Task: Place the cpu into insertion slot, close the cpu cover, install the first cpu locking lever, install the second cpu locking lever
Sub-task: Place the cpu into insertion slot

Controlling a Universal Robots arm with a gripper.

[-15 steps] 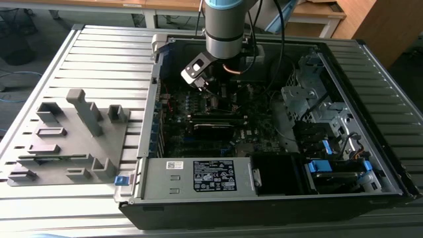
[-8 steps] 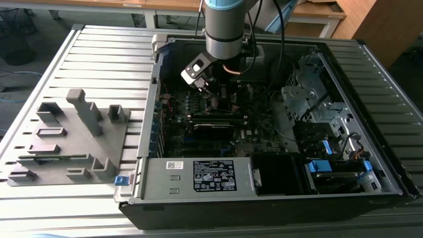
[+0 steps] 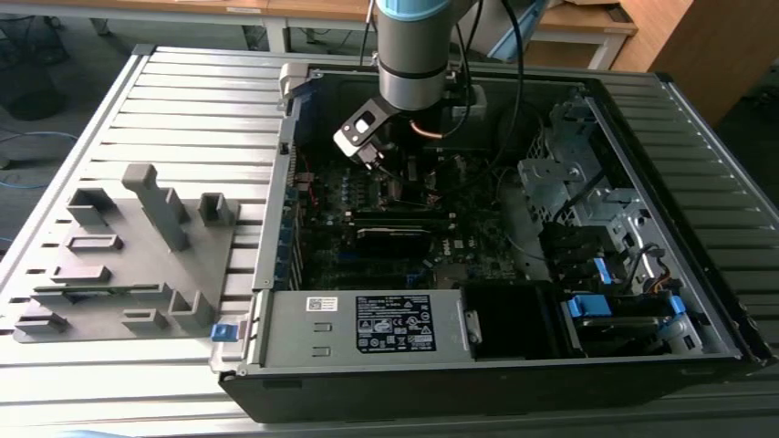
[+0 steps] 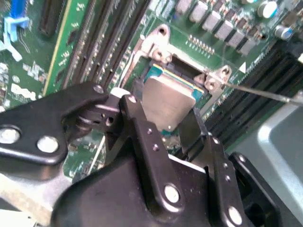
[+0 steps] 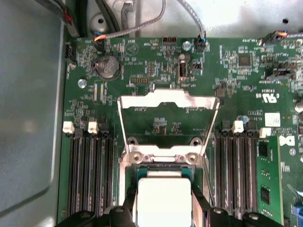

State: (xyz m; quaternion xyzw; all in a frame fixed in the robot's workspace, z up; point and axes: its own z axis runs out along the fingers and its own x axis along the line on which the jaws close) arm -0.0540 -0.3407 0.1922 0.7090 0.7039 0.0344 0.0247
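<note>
Unevenly lit in the exterior view: pale and bright on the ribbed table (image 3: 182, 100), murky inside the computer case (image 3: 487, 388). In the first wrist view, burnt out to flat white on the cpu (image 5: 163, 198), glinting along the cpu cover (image 5: 168, 100). In the second wrist view, soft sheen on the black gripper (image 4: 164, 112), deep shadow beneath.

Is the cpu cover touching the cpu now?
Apart. In the first wrist view the cpu cover is swung open, board showing through its window, and the cpu lies beyond the hinge.
</note>
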